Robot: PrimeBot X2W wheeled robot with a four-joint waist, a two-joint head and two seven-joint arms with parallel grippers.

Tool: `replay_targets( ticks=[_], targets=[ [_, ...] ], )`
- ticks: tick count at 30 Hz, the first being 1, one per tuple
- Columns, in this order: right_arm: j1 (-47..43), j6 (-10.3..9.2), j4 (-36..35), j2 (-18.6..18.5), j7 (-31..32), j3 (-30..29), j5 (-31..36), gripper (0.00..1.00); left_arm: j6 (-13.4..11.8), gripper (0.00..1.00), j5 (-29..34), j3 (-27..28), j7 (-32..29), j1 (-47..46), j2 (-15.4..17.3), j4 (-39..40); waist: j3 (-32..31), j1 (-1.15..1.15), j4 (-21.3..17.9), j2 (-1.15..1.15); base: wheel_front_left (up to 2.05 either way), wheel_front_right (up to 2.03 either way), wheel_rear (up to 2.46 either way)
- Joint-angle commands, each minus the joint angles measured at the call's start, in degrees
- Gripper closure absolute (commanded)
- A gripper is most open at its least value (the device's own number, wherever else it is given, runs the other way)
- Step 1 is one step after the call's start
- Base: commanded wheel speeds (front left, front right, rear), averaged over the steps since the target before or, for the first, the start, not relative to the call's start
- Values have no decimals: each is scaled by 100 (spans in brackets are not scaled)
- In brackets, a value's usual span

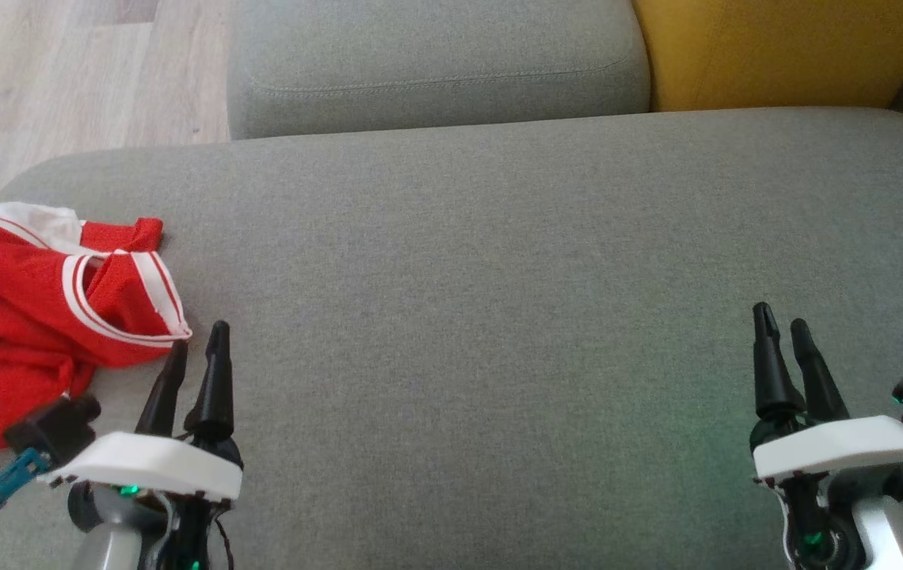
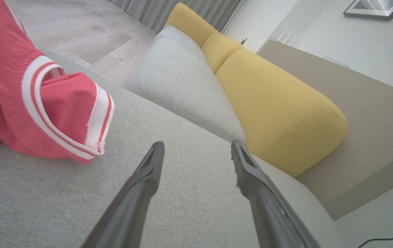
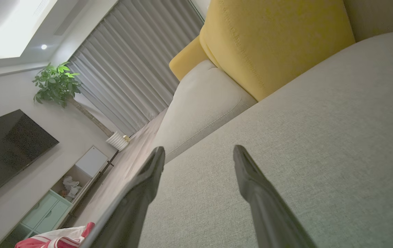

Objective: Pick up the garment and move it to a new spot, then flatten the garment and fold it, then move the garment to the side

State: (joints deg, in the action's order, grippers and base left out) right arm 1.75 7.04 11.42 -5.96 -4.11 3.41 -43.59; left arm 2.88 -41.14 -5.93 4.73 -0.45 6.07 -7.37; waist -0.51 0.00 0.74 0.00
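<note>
Head view, left to right: the crumpled red mesh jersey with white-and-red striped trim is bunched up just to the left of your left gripper. Its nearest striped armhole corner is right by the outer fingertip. I can't tell from here if they're touching, but the left wrist view shows grey cloth between the two, so I'd say just apart. That gripper's two dark fingers are spread with nothing between them.

Ahead and to the right of it is a big bare stretch of grey woven-fabric sofa seat. Your right gripper hangs over the far side of that, well away from the jersey. Its fingers are spread and empty too, going by the right wrist view. Beyond it and up against the back is a mustard-yellow fabric cushion.

So I reckon you're at the very start, with the pick-up not done yet. Next you'd swing the left gripper left and a bit forward so the striped hem sits between the fingers, then dip into the cloth and pinch. Grab a proper fold, since mesh probably slips if you only catch the trim. That bare patch between the two grippers looks like the obvious new spot.
</note>
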Motion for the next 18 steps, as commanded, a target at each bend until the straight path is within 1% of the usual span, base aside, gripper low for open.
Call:
replay_targets(
  ticks=[1, 18],
  targets=[
    [219, 25, -228, -97, -80, 98, 200, 0, -41, 0, 186, 64, 93, -194, 134, 219, -3, 0, 0, 0, 0, 0, 0],
    [222, 31, -85, -97, -405, 321, 1399, 0, -356, 0, 1255, -198, 378, -90, 287, 130, -42, 0, 11, 0, 0, 0, 0]
  ],
)
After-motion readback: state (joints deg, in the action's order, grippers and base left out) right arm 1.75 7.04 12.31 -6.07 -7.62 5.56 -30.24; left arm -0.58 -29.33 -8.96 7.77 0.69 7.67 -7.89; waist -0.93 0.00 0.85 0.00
